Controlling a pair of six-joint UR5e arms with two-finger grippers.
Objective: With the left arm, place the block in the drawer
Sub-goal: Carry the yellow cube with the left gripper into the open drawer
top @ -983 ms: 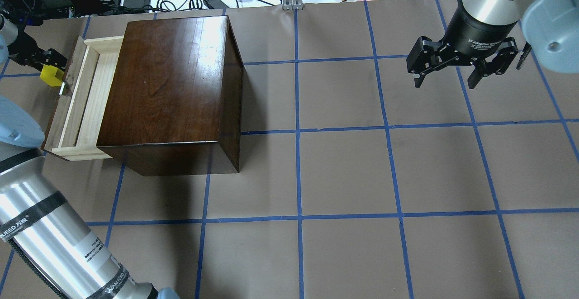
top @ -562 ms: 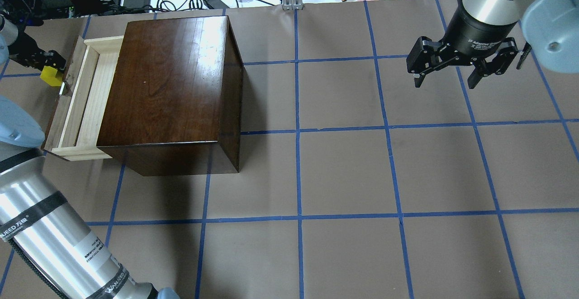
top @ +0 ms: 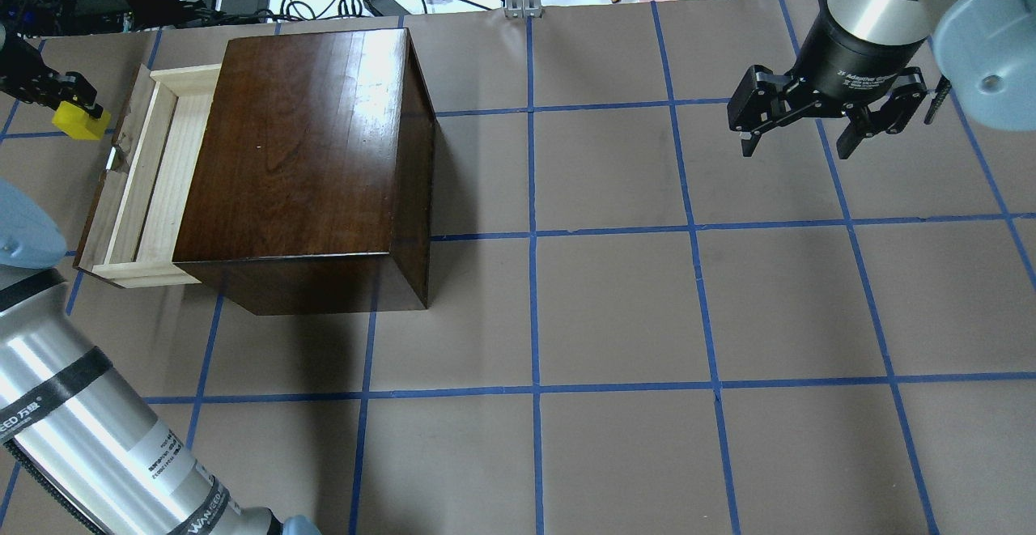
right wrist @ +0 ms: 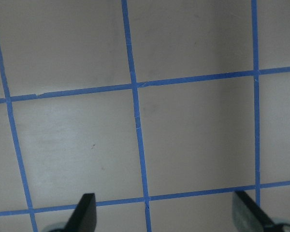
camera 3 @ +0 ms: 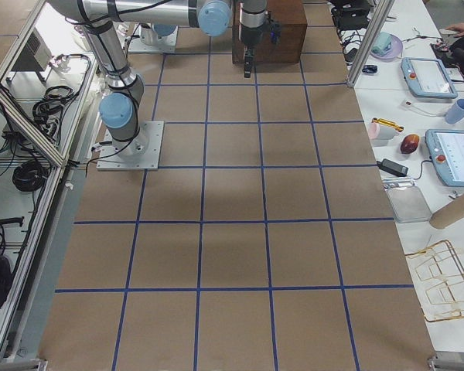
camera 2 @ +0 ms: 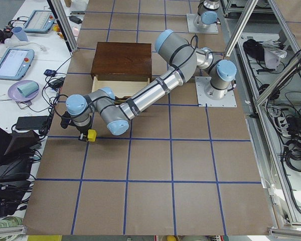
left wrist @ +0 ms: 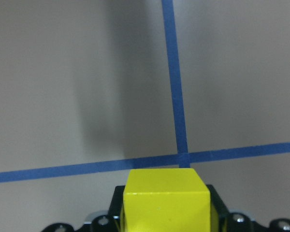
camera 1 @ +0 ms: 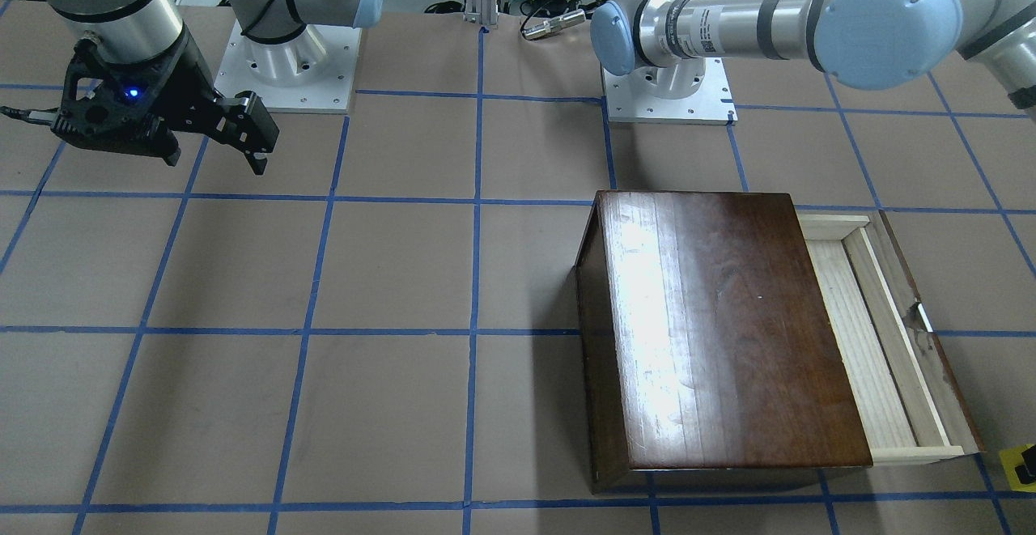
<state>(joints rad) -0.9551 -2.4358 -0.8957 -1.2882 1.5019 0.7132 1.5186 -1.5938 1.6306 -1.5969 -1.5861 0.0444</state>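
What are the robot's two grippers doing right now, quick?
The left gripper is closed, holding the yellow block.
The right gripper is open, holding nothing.

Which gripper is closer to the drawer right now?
Left. The left gripper holds the block just outside the front panel of the drawer. The right gripper hangs open, well beyond the opposite side of the cabinet.
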